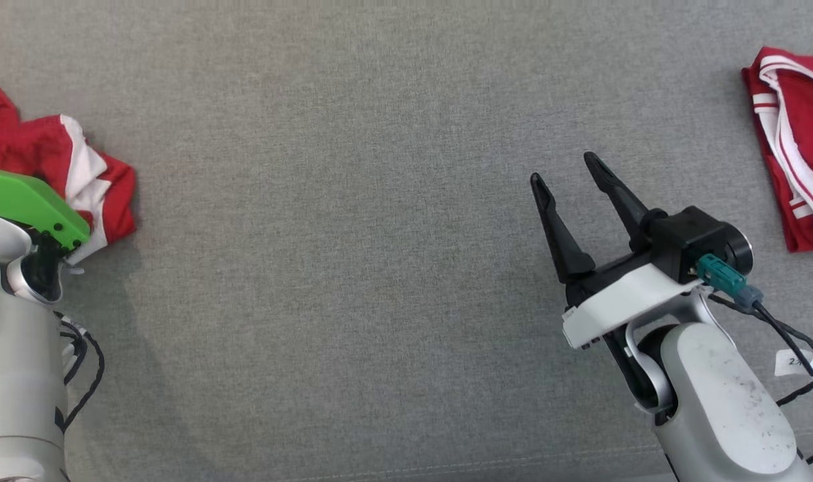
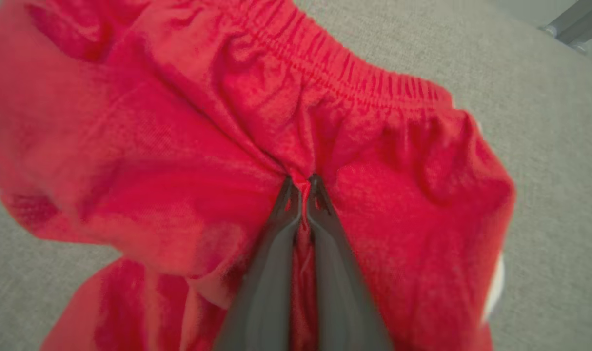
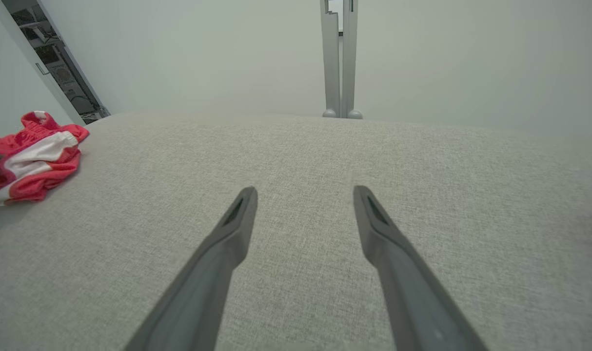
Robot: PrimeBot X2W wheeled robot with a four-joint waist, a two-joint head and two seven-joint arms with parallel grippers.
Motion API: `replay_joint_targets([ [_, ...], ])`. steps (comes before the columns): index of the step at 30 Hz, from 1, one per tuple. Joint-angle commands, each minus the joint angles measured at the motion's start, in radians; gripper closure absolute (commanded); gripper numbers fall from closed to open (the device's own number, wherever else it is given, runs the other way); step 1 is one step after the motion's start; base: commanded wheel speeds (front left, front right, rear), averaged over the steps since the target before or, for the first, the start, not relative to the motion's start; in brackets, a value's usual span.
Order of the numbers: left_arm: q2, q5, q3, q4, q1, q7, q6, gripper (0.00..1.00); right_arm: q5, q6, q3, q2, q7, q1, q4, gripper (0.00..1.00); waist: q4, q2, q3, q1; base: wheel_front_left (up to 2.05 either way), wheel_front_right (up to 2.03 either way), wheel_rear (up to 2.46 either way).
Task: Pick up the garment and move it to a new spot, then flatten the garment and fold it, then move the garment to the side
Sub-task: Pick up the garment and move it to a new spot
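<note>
The garment [image 1: 78, 174] is a crumpled pair of red shorts with white side panels, lying at the far left of the grey cloth surface. In the left wrist view my left gripper [image 2: 303, 187] is shut on a pinched fold of the red garment [image 2: 188, 161], just below its gathered elastic waistband. In the head view the left wrist's green cover [image 1: 25, 204] hides the fingers. My right gripper [image 1: 567, 174] hovers open over bare cloth at the right; the right wrist view shows it [image 3: 303, 200] with nothing between its fingers and the garment [image 3: 30, 156] far off to the left.
A second red garment with white stripes [image 1: 798, 147] lies folded at the far right edge of the grey surface [image 1: 353, 234]. A grey upright post [image 3: 340, 58] stands beyond the far edge. Cables hang beside both forearms.
</note>
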Motion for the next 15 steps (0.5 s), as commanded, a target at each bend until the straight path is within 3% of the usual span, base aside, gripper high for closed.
replay_joint_targets([
  [1, 0.014, 0.001, -0.003, -0.019, 0.002, 0.002, -0.011, 1.00, 0.004, -0.001, -0.009, 0.005, -0.008, 0.018, 0.019, 0.00, 0.004, 0.0000, -0.062, -0.0001, 0.00, 0.00, 0.00],
  [7, 0.013, 0.015, -0.047, -0.122, -0.040, 0.025, -0.050, 1.00, 0.011, -0.001, -0.039, 0.027, -0.035, 0.050, 0.088, 0.00, -0.011, 0.0000, -0.175, -0.0001, 0.00, 0.00, 0.00],
  [15, -0.100, -0.019, -0.144, -0.337, -0.056, 0.110, -0.090, 1.00, 0.024, -0.001, -0.043, 0.046, -0.039, 0.091, 0.119, 0.00, -0.089, 0.0000, -0.267, -0.0001, 0.00, 0.00, 0.00],
])
